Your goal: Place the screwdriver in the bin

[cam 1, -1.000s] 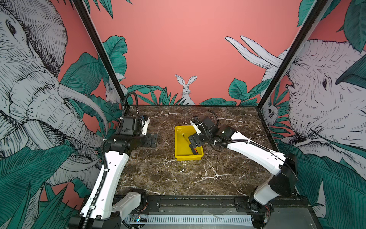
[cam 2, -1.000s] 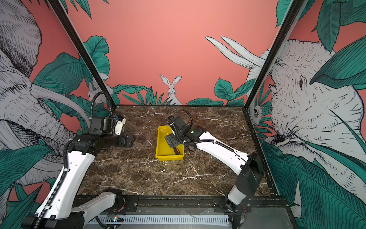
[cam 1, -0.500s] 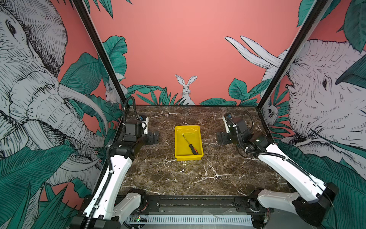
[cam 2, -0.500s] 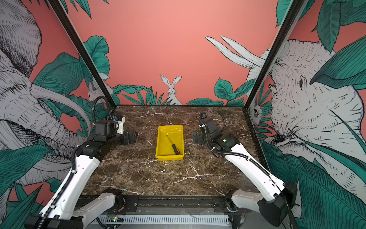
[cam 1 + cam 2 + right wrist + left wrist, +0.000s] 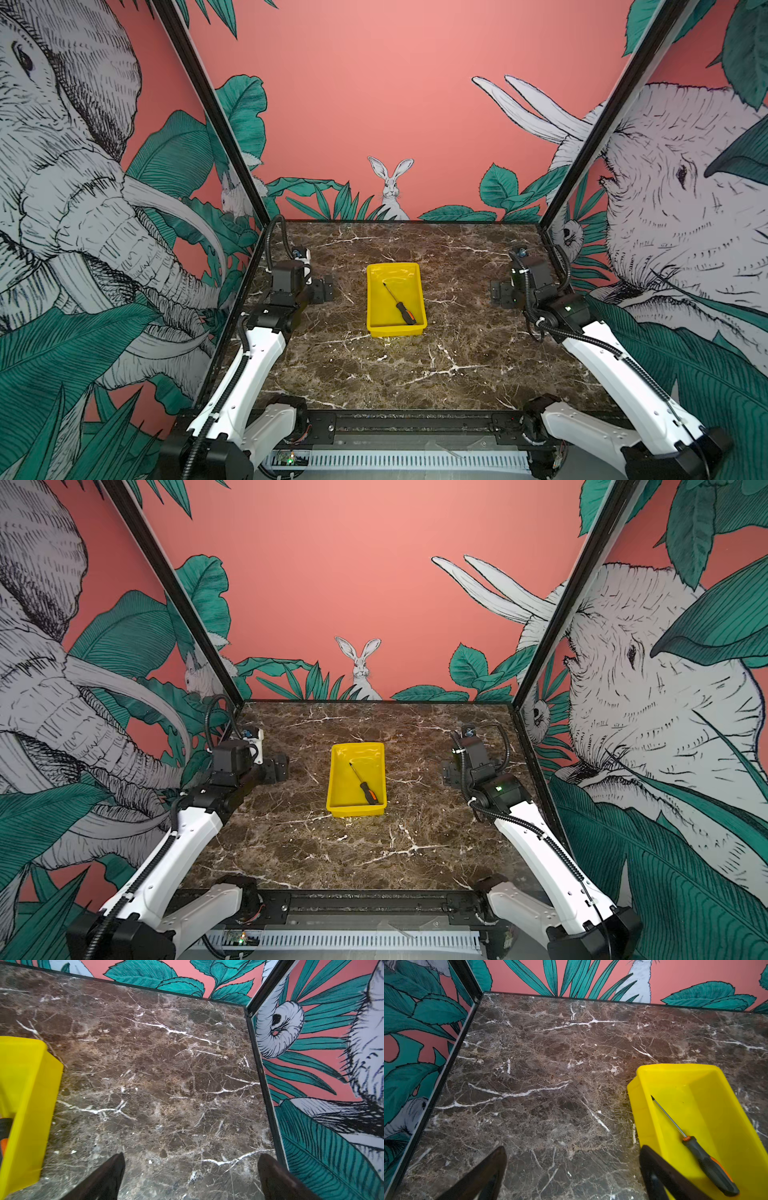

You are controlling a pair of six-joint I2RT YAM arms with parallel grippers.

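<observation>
In both top views the screwdriver (image 5: 400,306) (image 5: 365,785) lies loose and diagonal inside the yellow bin (image 5: 394,331) (image 5: 356,811) at mid-table, its orange-and-black handle toward the bin's near right corner. My left gripper (image 5: 324,289) (image 5: 279,767) hovers left of the bin, open and empty. The left wrist view shows the bin (image 5: 716,1088) with the screwdriver (image 5: 705,1159) beside my left gripper (image 5: 572,1149). Over bare marble right of the bin, my right gripper (image 5: 500,293) (image 5: 450,773) (image 5: 190,1156) is open and empty. The right wrist view catches the bin's outer wall (image 5: 27,1084).
The brown marble table (image 5: 415,365) is closed in by patterned side walls (image 5: 104,232) (image 5: 685,232) and a back wall (image 5: 390,124), with black corner posts (image 5: 253,195) (image 5: 552,208). A black rail (image 5: 415,424) runs along the front edge.
My right gripper has pulled back from above the bin to the right side of the table. The screwdriver stays lying in the bin. The left arm has shifted slightly.
</observation>
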